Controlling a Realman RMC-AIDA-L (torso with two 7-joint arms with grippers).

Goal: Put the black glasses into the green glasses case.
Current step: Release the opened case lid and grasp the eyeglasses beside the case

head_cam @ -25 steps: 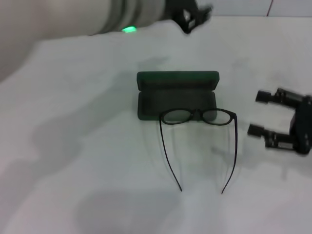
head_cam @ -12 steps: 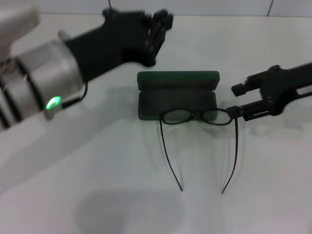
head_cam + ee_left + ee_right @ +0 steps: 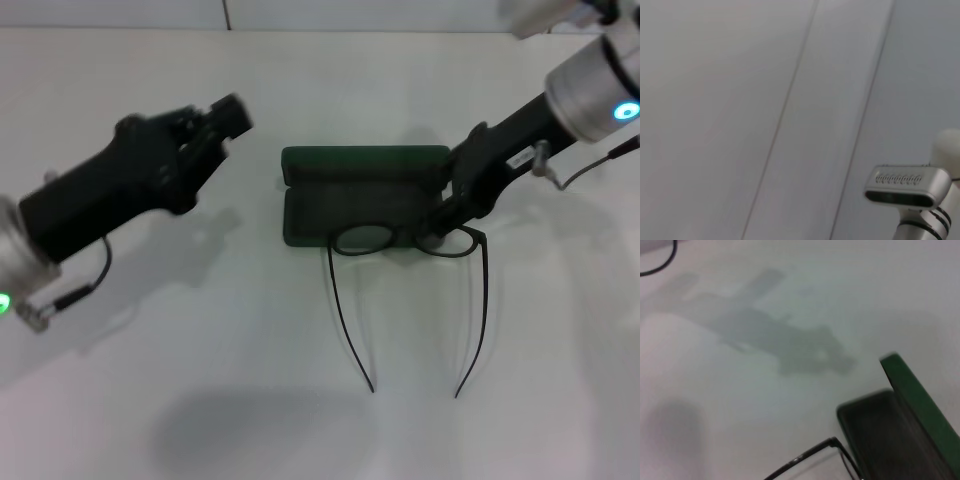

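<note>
**Head view: right hand down at the glasses, case lying open**

Head view is showing the green glasses case [image 3: 364, 195] lying open near the middle of the white surface [image 3: 200, 350], its lid standing up at the far side and its dark-lined tray facing up. The black glasses [image 3: 405, 240] are sitting unfolded with their front frame resting along the near edge of the case, lenses overlapping the tray's rim, while both slim temple arms are stretching toward the robot across the surface.

The right hand [image 3: 440, 215] is reaching in from the far right, its dark body slanting down over the right end of the case and ending right at the frame's right lens. Whether it is touching the frame, and whether it is spread or clenched, I cannot tell, since the fingertips are merging with the dark frame and case lining.

The left hand [image 3: 228, 118] is hanging above the surface to the left of the case, well apart from it, grasping nothing; its fingers are too indistinct to say how they are set.

Right wrist view is catching one corner of the open case [image 3: 900, 430] and a stretch of the black frame [image 3: 810, 462] just beside it.
</note>
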